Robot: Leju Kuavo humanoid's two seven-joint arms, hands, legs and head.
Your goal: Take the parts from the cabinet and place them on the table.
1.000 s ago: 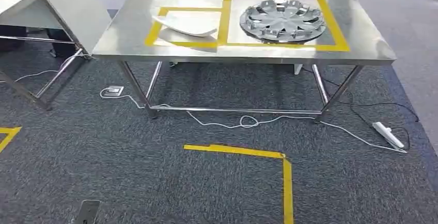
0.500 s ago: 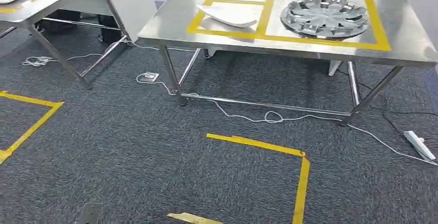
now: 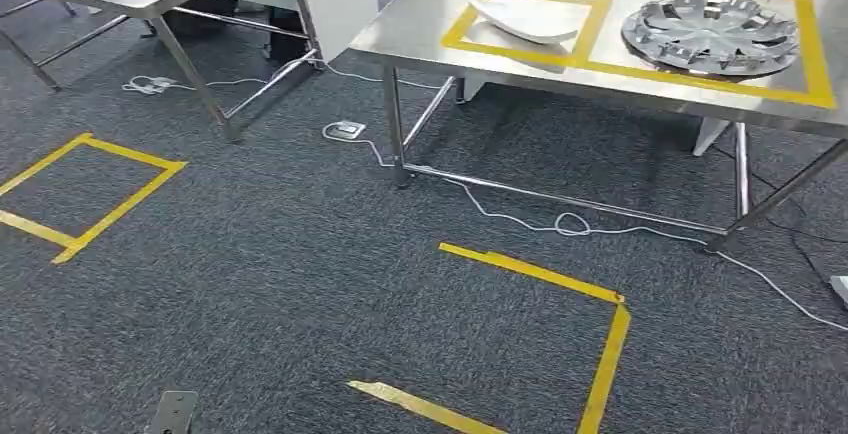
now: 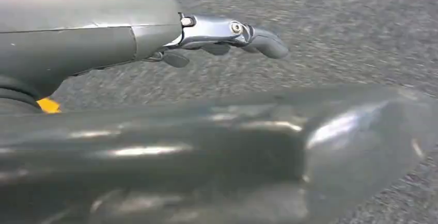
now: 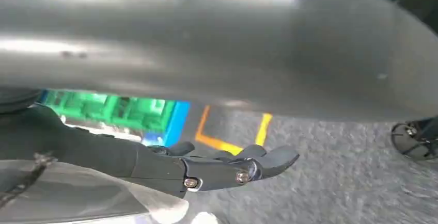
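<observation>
Steel table (image 3: 420,39), wheel cover (image 3: 710,34), left hand (image 4: 227,33) empty

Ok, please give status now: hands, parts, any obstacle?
Left hand and right hand empty. Wheel cover and white part on table. Cable on floor.

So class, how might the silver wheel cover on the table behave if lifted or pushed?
The wheel cover looks thin and hollow, so probably light for its width. It lies flat, so it is unlikely to roll. On the shiny steel table it may slide easily when pushed.

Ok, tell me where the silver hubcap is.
Head view, far right: the silver hubcap lies on the steel table inside the larger yellow tape square, beside the white part.
</observation>
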